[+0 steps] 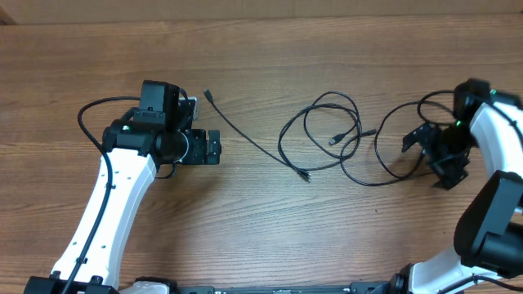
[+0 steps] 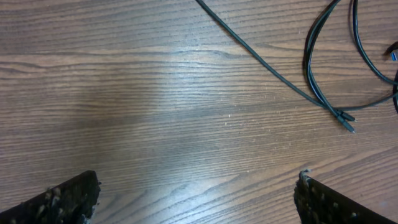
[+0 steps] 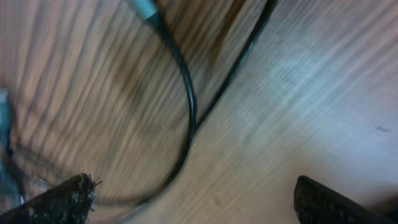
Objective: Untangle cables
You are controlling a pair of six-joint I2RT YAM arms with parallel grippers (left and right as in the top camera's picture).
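The white left arm (image 1: 122, 175) stretches forward, its black two-finger left gripper (image 1: 214, 148) pointing inward, jaws spread wide. The white right arm (image 1: 494, 131) is folded at the elbow, its black right gripper (image 1: 426, 158) gaping wide too.

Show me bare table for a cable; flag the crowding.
Bare on the brown wooden table: the near strip between the white left arm and white right arm, the far strip, and the patch between the left pincer and the long straight black cord. Crowded: the looped black cords by the right pincer.
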